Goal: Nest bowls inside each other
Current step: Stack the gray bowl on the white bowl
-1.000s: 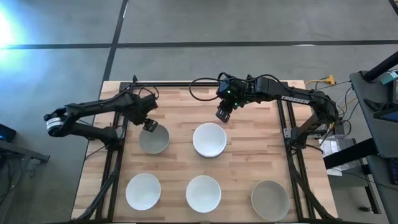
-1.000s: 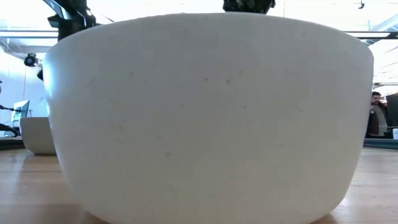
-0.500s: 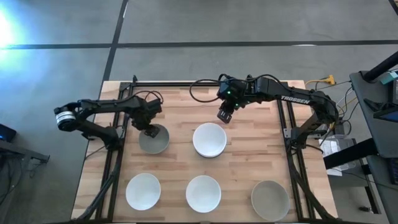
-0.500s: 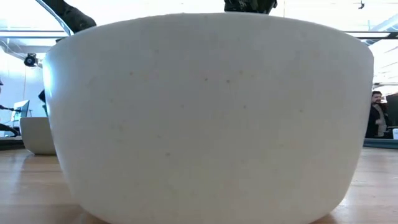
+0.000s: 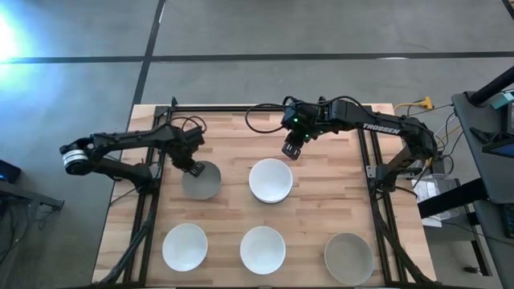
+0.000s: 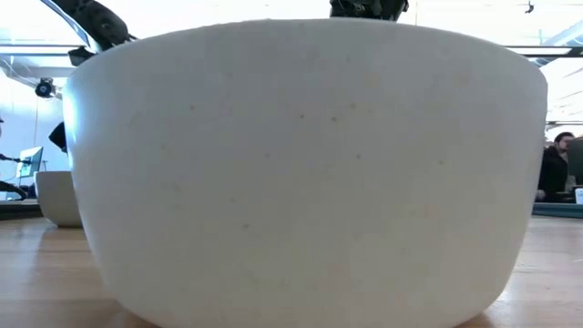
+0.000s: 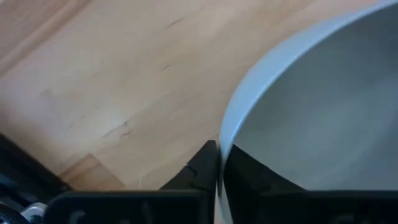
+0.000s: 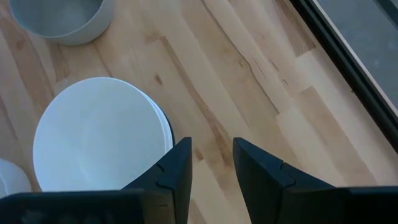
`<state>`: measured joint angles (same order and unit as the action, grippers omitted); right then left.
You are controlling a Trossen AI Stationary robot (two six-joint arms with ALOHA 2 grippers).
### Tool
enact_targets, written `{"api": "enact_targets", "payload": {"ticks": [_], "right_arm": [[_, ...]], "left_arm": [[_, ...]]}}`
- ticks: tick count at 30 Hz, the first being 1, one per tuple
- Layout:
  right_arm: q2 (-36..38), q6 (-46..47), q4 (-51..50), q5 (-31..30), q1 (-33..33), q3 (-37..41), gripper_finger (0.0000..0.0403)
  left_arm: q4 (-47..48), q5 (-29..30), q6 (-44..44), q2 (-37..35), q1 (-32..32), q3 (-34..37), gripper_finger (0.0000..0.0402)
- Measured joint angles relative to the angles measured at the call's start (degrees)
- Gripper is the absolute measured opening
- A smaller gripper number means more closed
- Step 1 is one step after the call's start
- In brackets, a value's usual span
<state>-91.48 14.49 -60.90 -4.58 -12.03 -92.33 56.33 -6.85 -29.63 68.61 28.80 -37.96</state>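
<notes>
A grey-beige bowl (image 5: 202,181) stands on the table's left half, with my left gripper (image 5: 194,167) shut on its far-left rim. A white bowl (image 5: 270,181) sits mid-table; in the right wrist view this white bowl (image 8: 99,134) shows a second rim just under the first. My right gripper (image 5: 291,150) hangs open over bare wood just beyond it, holding nothing. Along the near edge stand two white bowls (image 5: 185,246) (image 5: 263,250) and a grey one (image 5: 348,258). The near middle bowl (image 6: 301,164) fills the low view. My left gripper pinches the bowl's rim (image 7: 221,140) at its far-left side, one finger inside the bowl and one outside. The fingers come from above, pointing down. In the low view the bowl (image 6: 59,196) looks to rest on the table.
Black frame rails (image 5: 152,209) (image 5: 373,209) run along the table's left and right sides. Bare wood lies between the far and near rows of bowls. A person (image 6: 551,169) shows in the room beyond the table.
My left gripper has come down onto the grey-beige bowl's far-left rim and shut on it. The bowl stays about where it was. My right gripper has kept still.
</notes>
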Motion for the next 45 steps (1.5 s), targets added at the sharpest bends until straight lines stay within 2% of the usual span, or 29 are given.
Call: {"api": "enact_targets", "payload": {"ticks": [7,13,19,22,25,30,37,45], "right_arm": [[0.0,0.0,0.0,0.0,0.0,0.0,0.0112],[0.0,0.5,-0.2,0.0,0.0,0.0,0.0111],[0.1,0.9,-1.8,0.0,0.0,0.0,0.0111],[0.4,0.9,-4.3,-0.1,0.0,0.0,0.0111],[1.0,0.9,-8.4,-2.8,0.0,0.0,0.0111],[4.7,1.8,-12.4,-9.2,0.0,1.3,0.0111],[16.1,6.4,-11.7,-14.5,-0.7,7.2,0.0111],[30.2,15.9,-9.2,-15.0,-0.7,17.9,0.0111]], "left_arm": [[0.3,-0.9,0.0,-0.5,0.0,0.5,0.0002],[2.3,-1.5,0.0,-1.4,0.0,-2.6,0.0001],[7.8,-1.8,-0.2,-4.1,-0.2,-11.2,0.0],[7.7,-2.3,-2.2,-4.6,-1.0,-17.0,0.0],[7.7,-3.9,-3.0,-3.2,-2.8,-23.3,0.0],[7.6,-4.5,-2.8,4.1,-7.2,-33.8,0.0],[7.6,-6.5,2.0,19.4,-11.3,-50.6,0.0],[10.4,-7.0,9.2,36.7,-11.0,-69.6,0.0]]}}
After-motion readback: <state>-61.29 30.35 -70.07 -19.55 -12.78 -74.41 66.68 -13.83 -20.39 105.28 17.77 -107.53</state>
